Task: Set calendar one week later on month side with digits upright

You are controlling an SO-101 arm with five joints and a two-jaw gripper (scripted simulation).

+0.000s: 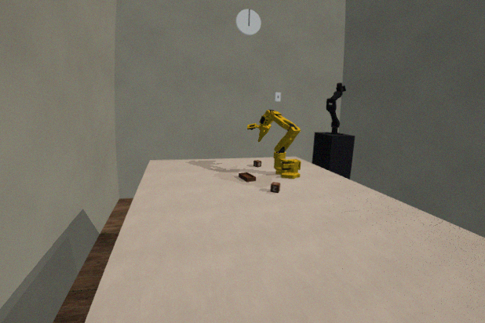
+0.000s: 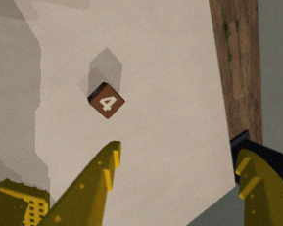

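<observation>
Wrist view shows my tool [image 2: 178,167] partly spread and holding nothing, high above the surface [image 2: 162,72], off to one side of the cube [image 2: 107,100] whose top reads 4. I judge I must still line up before coming down on it. The tray [image 1: 247,176] sits apart, holding no cubes, with the second cube [image 1: 275,186] beyond; nothing blocks my descent

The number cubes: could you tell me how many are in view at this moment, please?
2. One cube sits on the table behind the tray, left of the arm's base; the wrist view shows a 4 on top. The other cube sits in front of the base. Neither is in the tray.
</observation>
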